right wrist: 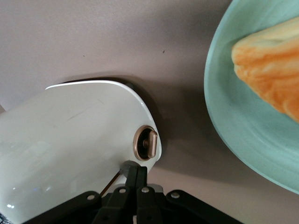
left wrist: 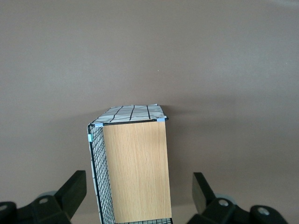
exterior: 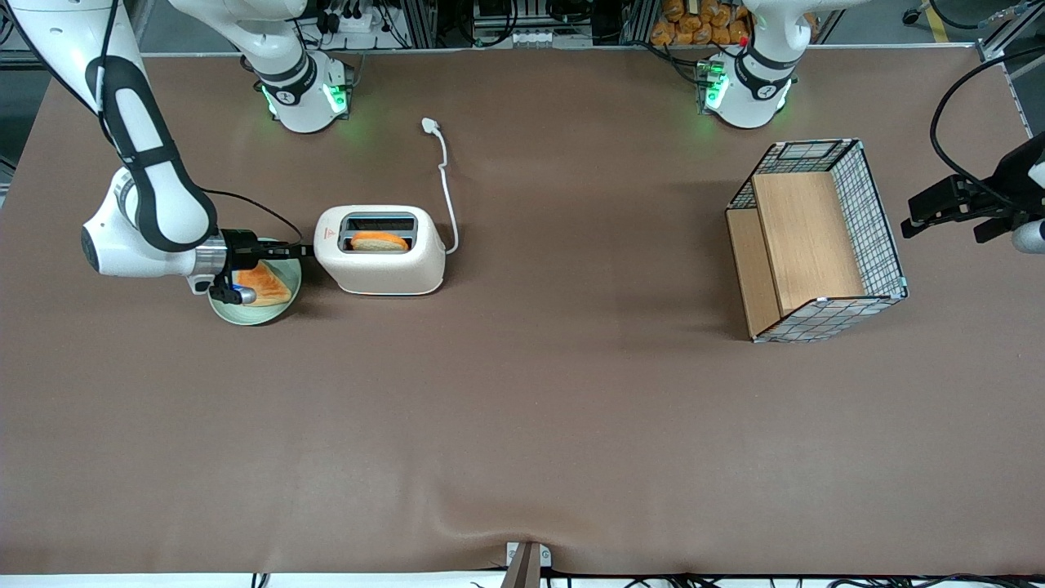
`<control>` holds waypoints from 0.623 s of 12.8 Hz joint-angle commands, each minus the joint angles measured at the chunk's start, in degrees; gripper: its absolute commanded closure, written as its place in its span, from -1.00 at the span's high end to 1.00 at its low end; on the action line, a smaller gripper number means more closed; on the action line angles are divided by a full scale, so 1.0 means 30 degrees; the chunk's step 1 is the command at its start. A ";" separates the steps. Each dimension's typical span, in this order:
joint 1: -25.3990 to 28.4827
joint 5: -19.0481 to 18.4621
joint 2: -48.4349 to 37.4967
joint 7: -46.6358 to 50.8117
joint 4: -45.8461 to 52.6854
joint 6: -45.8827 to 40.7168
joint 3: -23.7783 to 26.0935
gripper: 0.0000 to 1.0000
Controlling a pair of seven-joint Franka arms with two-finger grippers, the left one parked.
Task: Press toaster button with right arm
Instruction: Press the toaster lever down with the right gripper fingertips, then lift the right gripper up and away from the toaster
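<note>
The cream-white toaster stands on the brown table with a slice of toast in its dark top slot. Its red mark is at the narrow end that faces the working arm. My right gripper reaches slanting down to that end, passing over a green plate. In the right wrist view the gripper is shut, fingers together. Its fingertips touch the small grey toaster button on the toaster's end, close to a round copper-rimmed dial.
A pale green plate with a slice of toast lies under the gripper's wrist; the plate also shows in the right wrist view. The white cord and plug trail from the toaster. A wire basket with wooden boards stands toward the parked arm's end.
</note>
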 commanded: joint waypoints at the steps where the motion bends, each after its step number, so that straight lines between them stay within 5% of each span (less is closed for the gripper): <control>1: -0.0519 0.0465 0.0762 -0.0671 0.1373 -0.0952 0.0218 -1.00; 5: -0.1285 -0.1230 0.0733 -0.0467 0.3598 -0.2769 0.0130 -1.00; 6: -0.1460 -0.1670 0.0733 -0.0466 0.4214 -0.3064 0.0130 -0.55; 8: -0.1956 -0.1763 0.0443 -0.0437 0.4484 -0.3126 0.0130 0.73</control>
